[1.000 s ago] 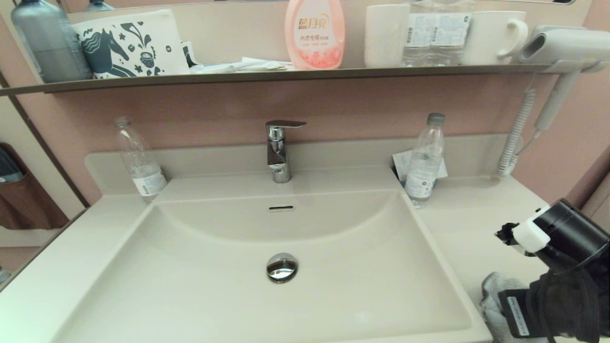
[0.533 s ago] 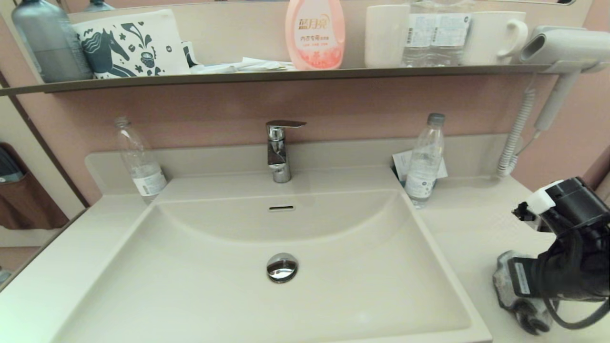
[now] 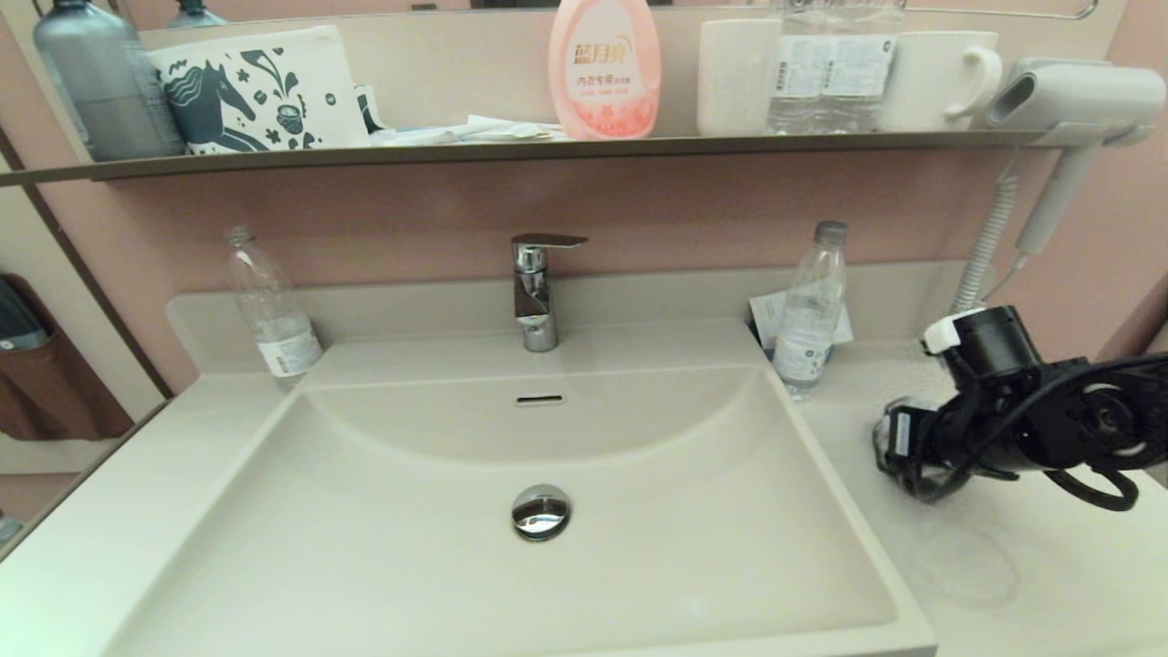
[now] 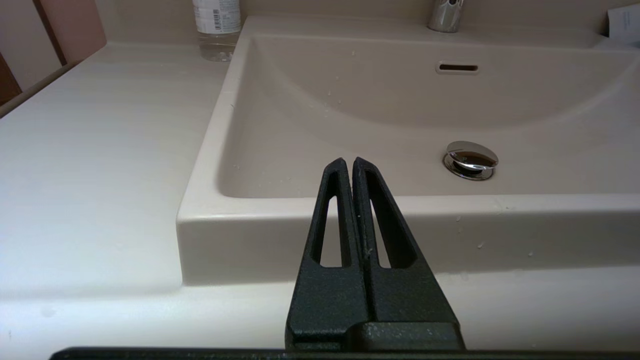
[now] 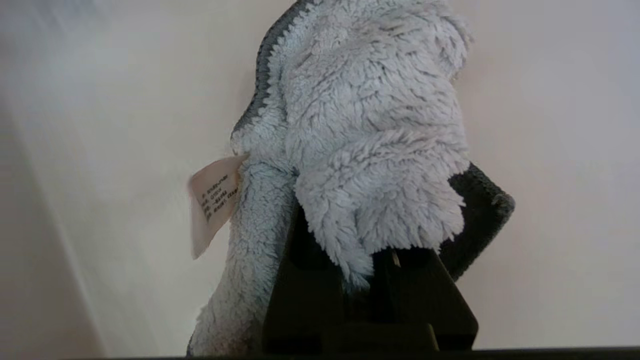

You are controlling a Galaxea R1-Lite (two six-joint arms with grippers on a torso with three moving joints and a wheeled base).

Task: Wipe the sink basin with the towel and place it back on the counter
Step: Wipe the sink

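a: start at the right gripper (image 5: 370, 280). what's it doing?

b: pinching the towel (image 5: 360, 150). in the right wrist view the fingers are buried in the blue pile, with the grey edging and the white tag (image 5: 212, 200) hanging loose beside them. the cloth is bunched up, so it has no clear long axis.

a: and where is that in the room?

b: at the counter (image 3: 1049, 584) on the robot's right, down on the surface as far as i can judge. from the head view the towel is almost wholly hidden behind the wrist, and the right gripper points toward the sink basin (image 3: 365, 547).

a: so the basin lies which way from the cloth?

b: to the robot's left, past the basin's right rim and lower. the drain plug (image 3: 540, 511) sits mid-floor and the plastic bottle (image 3: 808, 310) stands at the back right corner, near the arm's path.

a: the other arm?

b: the left gripper (image 4: 352, 165) is pressed together and empty, parked before the front rim. the right arm is the one holding the cloth, so the wipe falls to it.
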